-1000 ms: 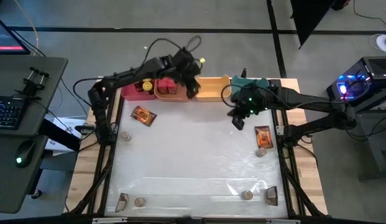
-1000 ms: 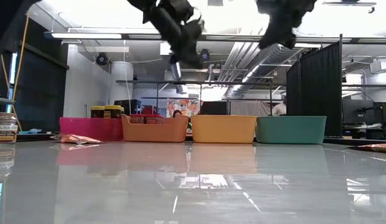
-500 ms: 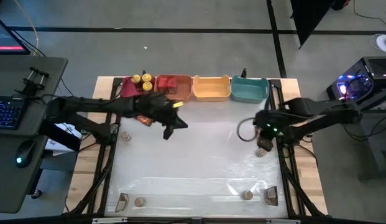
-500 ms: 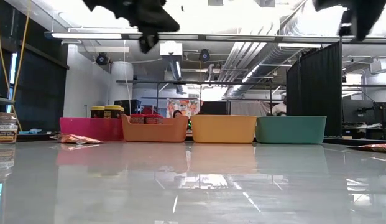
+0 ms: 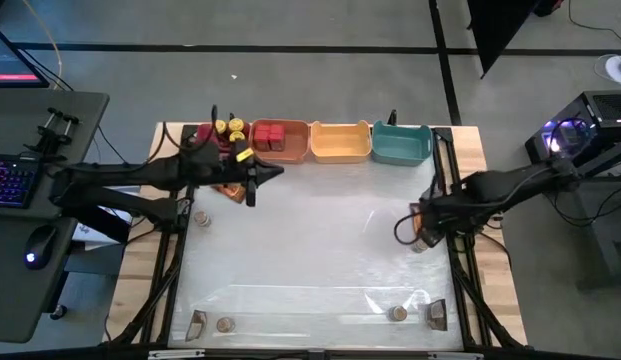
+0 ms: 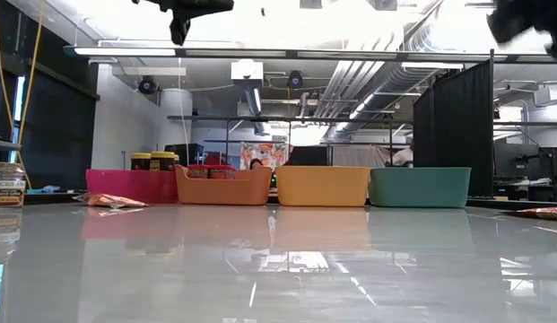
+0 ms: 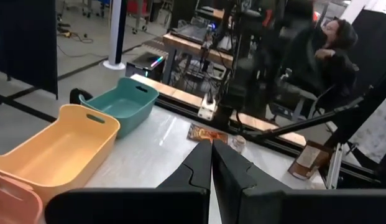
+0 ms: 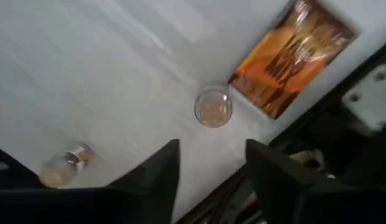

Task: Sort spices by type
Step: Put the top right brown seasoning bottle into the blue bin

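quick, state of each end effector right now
left end effector: closed, holding nothing, up over the table's left side.
right end effector: open, empty, above a small jar beside a foil packet.

parted fingers (image 8: pixel 156 174) frame a small jar (image 8: pixel 213 106) touching an orange foil packet (image 8: pixel 291 57).

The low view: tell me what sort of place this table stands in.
Probably a robotics lab or workshop. Exposed ceiling ducts and strip lights hang overhead, a black curtain partition stands behind the four coloured bins, and a computer keyboard sits on a desk beside the table.
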